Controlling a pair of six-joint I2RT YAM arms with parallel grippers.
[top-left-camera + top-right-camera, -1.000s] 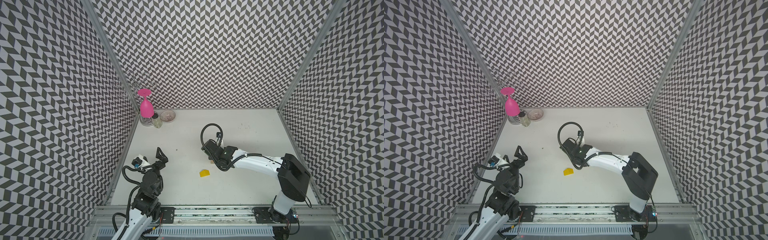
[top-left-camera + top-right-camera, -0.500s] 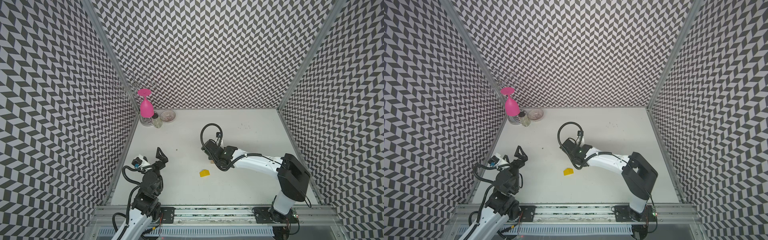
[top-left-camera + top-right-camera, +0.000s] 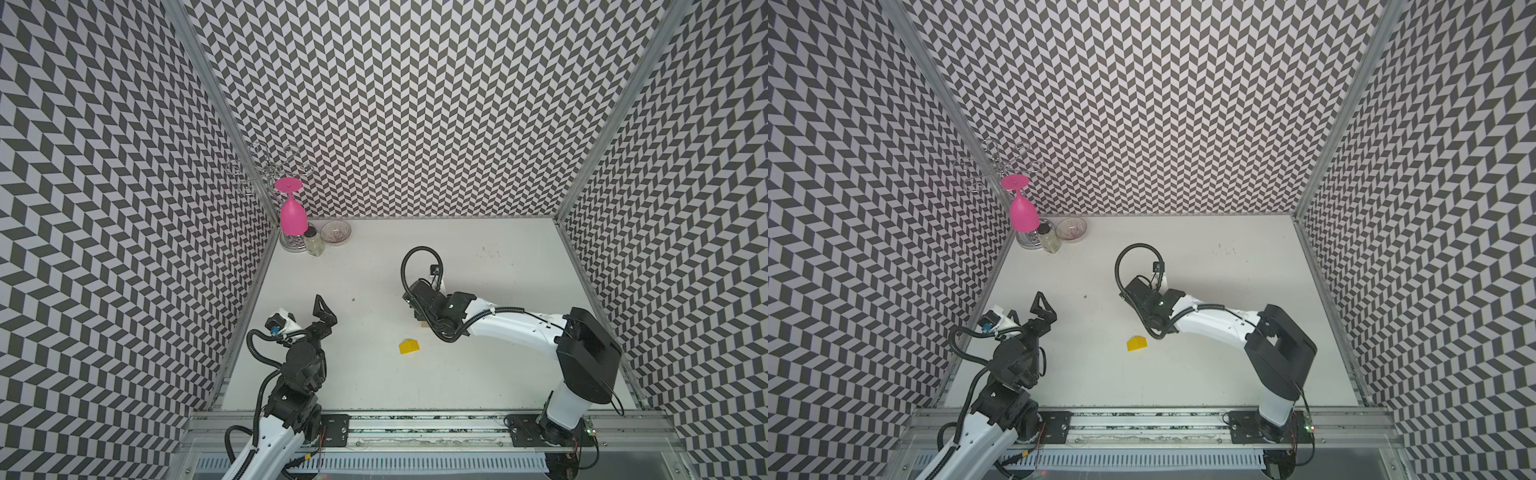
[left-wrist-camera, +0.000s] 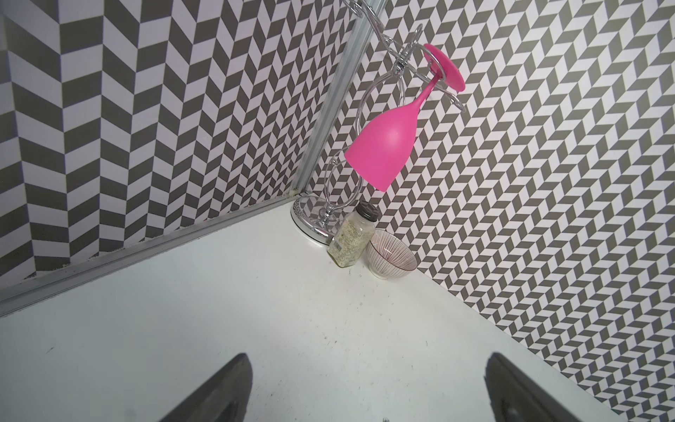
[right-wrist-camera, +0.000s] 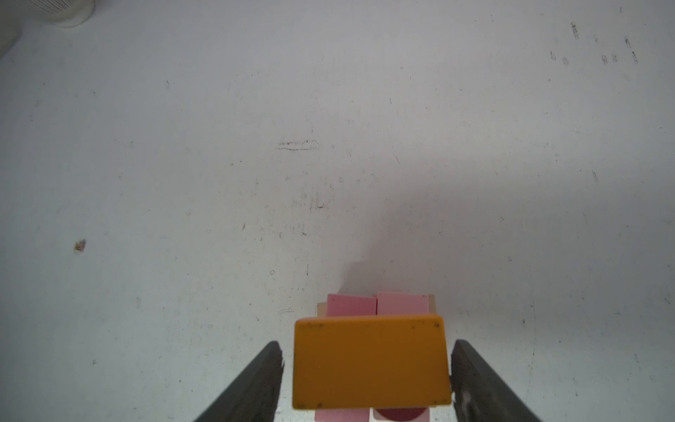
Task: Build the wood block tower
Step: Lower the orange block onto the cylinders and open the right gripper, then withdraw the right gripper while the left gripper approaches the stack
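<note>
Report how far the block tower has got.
Done: the pink blocks form a lower layer and the orange block rests on them. In hand: the right claw straddles the orange block, with a slim gap showing beside one finger, so it looks released. To do: the yellow house-shaped block lies alone on the table; it probably goes on top. The left claw is open and empty.

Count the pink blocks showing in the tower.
2: one pink block and a second pink block lie side by side beneath the orange block, showing past its far edge. A pink strip at its near edge may belong to one; the orange block hides the rest.
</note>
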